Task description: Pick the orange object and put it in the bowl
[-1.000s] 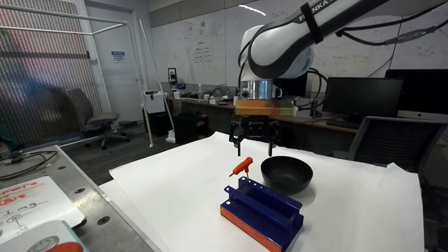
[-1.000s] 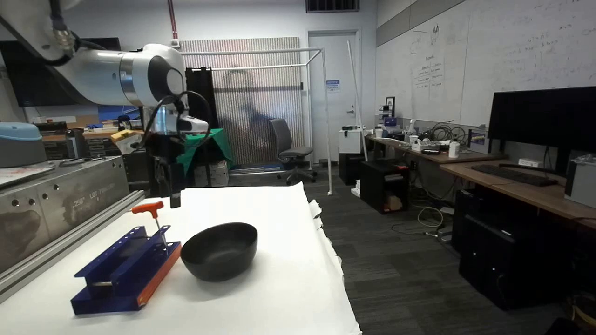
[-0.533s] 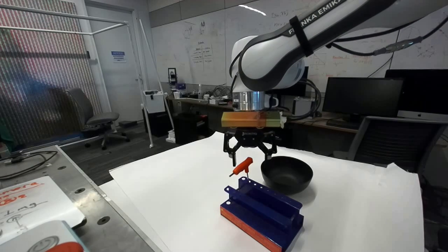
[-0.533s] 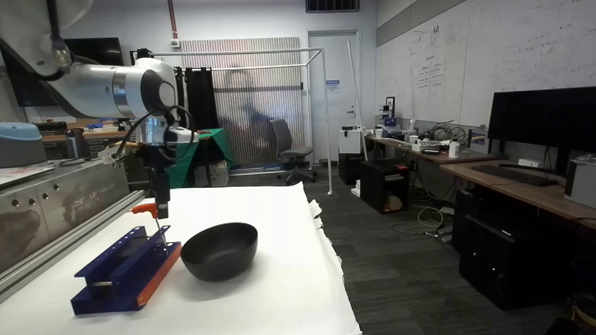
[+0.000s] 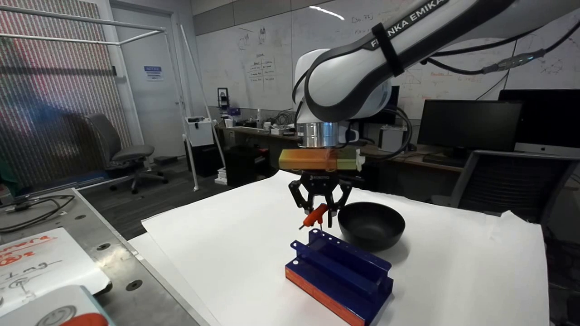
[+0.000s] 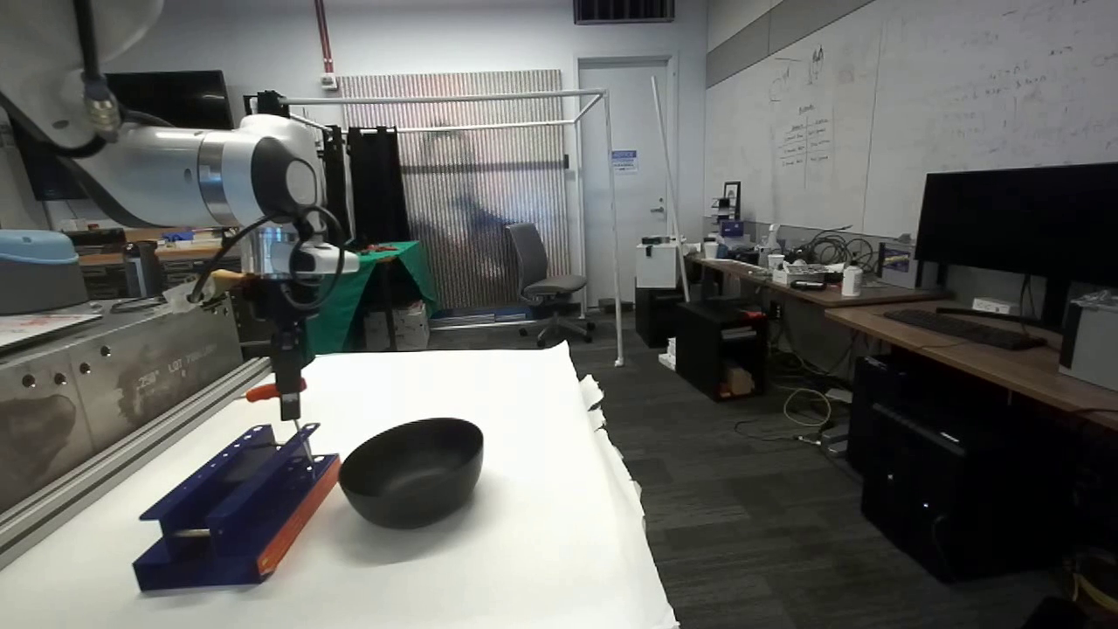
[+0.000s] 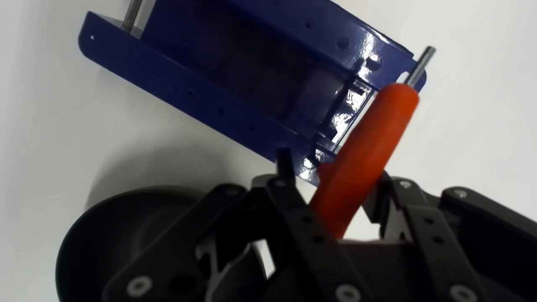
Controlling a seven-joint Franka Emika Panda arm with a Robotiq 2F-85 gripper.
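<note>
The orange object (image 7: 365, 155) is a T-handled tool with a thin metal shank. In both exterior views its shank stands upright at one end of the blue rack and the orange handle (image 5: 315, 215) lies across the top. My gripper (image 5: 321, 221) points down over it, with a finger on either side of the handle. The jaws are partly closed. In the wrist view a gap shows between the left finger (image 7: 285, 165) and the handle; the right fingertip is hidden behind the handle. The black bowl (image 6: 410, 472) stands beside the rack, with nothing visible inside it.
The dark blue ridged rack (image 5: 340, 271), with an orange-red side strip, sits on the white-covered table (image 5: 235, 271) close to the bowl. A metal bench (image 6: 131, 376) runs along one side of the table. A monitor (image 5: 469, 127) and a chair (image 5: 521, 181) stand beyond it.
My gripper has come down and over to the orange handle. Its jaws were wide apart and have narrowed around it. The handle has shifted slightly; the rack and bowl have stayed put.
</note>
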